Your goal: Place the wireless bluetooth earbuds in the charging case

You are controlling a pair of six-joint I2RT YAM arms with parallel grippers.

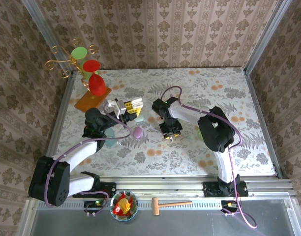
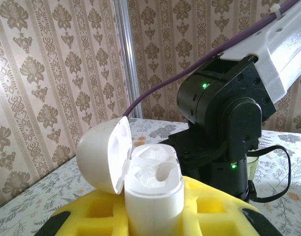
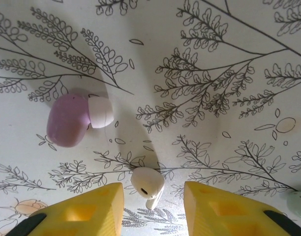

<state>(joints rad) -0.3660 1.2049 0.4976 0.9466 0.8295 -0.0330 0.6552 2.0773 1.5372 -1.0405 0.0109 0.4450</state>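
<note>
Earbud [image 3: 147, 183] lies between the parted right tool [image 3: 153, 194], while left tool [image 2: 155, 221] clamps the open charging case [image 2: 151, 189].

You are seeing the charging case [image 2: 154, 194] running off the left wrist view's bottom edge, its base hidden; a pale green thing [image 3: 300, 203] is being cropped at the right wrist view's right edge.

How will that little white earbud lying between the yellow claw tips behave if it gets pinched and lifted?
The white earbud looks smooth and glossy, so it may slip from the right claw. Its rounded body, lying loose on the table, could roll or skid if nudged. Being so tiny, it is probably very light and stiff.
</note>
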